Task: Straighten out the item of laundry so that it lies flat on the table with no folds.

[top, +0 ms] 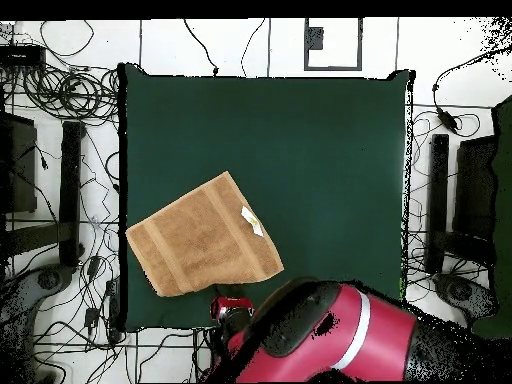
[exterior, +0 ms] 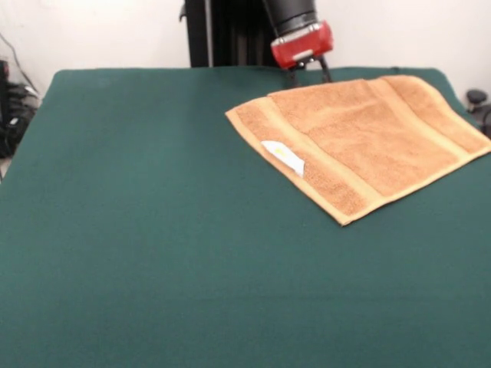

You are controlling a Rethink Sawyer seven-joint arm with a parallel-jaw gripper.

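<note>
Front view, towel: small square tan-orange terry towel point(exterior: 368, 138) spread flat on the dark green felt table point(exterior: 153, 230), turned diagonally; woven bands visible, white label point(exterior: 284, 157) on top.
Front view, gripper: red-and-black gripper point(exterior: 309, 73) just above the towel's far edge; fingers open.
Overhead view, towel: lies against the table's edge, gripper just beside it.

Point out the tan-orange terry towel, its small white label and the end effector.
Tan-orange terry towel point(exterior: 368, 134), front view, middle of the cloth.
Small white label point(exterior: 284, 156), front view, label's centre.
End effector point(exterior: 311, 72), front view, between its dark tips.
</note>
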